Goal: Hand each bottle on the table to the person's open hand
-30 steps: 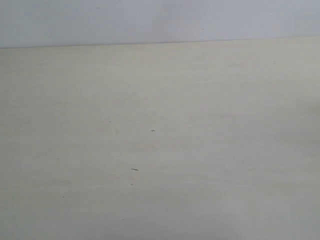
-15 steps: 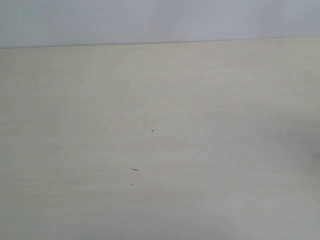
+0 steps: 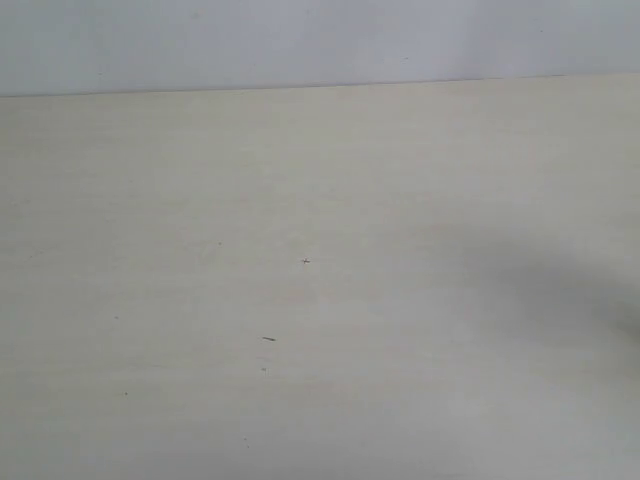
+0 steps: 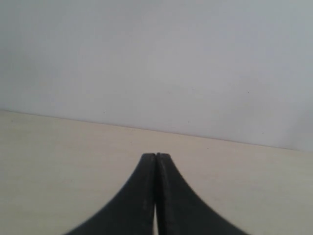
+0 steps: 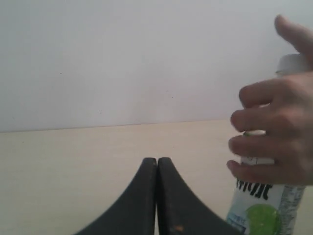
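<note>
Pale cream tabletop (image 3: pixel 320 300), faint grain, a few dark specks (image 3: pixel 268 339); plain grey-white wall (image 3: pixel 300 40) behind. One clear plastic bottle (image 5: pixel 261 208), white cap, lime-marked label, upright beside right pincer (image 5: pixel 157 161), not touching it. One bare hand (image 5: pixel 274 132) wraps the bottle. Right pincer and left pincer (image 4: pixel 155 156): black, tapered, closed tip to tip, empty.

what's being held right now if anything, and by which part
The left end effector and right end effector are both shut and empty. A person's hand holds the lime-label bottle, wrapped around its upper body just below the white cap.
</note>
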`<state>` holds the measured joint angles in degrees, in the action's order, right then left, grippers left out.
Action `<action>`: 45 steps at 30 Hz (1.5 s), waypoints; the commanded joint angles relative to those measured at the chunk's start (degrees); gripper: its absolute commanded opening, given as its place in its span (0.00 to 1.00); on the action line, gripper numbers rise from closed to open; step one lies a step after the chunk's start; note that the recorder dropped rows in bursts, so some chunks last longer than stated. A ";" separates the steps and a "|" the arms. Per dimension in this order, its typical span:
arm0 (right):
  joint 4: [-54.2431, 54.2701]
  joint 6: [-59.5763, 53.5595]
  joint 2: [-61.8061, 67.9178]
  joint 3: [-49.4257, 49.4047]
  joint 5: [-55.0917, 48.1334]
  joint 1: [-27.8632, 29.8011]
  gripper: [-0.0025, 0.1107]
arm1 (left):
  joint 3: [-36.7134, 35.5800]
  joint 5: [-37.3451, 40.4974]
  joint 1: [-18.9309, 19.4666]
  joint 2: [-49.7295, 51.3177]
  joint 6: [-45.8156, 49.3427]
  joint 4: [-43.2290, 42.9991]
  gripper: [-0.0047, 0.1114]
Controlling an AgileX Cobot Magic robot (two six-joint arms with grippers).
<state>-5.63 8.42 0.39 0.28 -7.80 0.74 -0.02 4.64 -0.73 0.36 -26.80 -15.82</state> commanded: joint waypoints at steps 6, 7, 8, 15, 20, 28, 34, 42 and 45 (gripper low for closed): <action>-0.43 -0.35 -0.39 -0.28 0.16 0.24 0.02 | 0.02 0.22 0.17 -0.36 -0.41 0.34 0.04; -0.43 -0.35 -0.39 -0.28 0.16 0.24 0.02 | 0.02 0.22 0.17 -0.36 -0.41 0.22 0.04; -0.43 -0.35 -0.39 -0.28 0.16 0.24 0.02 | 0.02 0.22 0.17 -0.36 -0.41 0.22 0.04; -0.43 -0.35 -0.39 -0.28 0.16 0.24 0.02 | 0.02 0.22 0.17 -0.36 -0.41 -0.18 0.04; -0.43 -0.35 -0.39 -0.28 0.16 0.24 0.02 | 0.02 -0.48 0.17 -0.36 1.81 7.70 0.04; -0.43 -0.35 -0.39 -0.28 0.16 0.24 0.02 | 0.02 -0.22 1.79 -0.36 18.87 18.69 0.04; -0.43 -0.35 -0.39 -0.28 0.16 0.24 0.02 | 0.02 -0.22 2.29 -0.36 22.53 17.48 0.04; -0.43 -0.35 -0.39 -0.28 0.16 0.24 0.02 | 0.02 -0.01 2.29 -0.36 22.09 17.88 0.04; -0.43 -0.35 -0.39 -0.28 0.16 0.24 0.02 | 0.02 -0.01 2.29 -0.36 22.09 17.88 0.04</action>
<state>-5.63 8.42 0.39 0.28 -7.80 0.74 -0.02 4.64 1.43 0.36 -4.95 1.74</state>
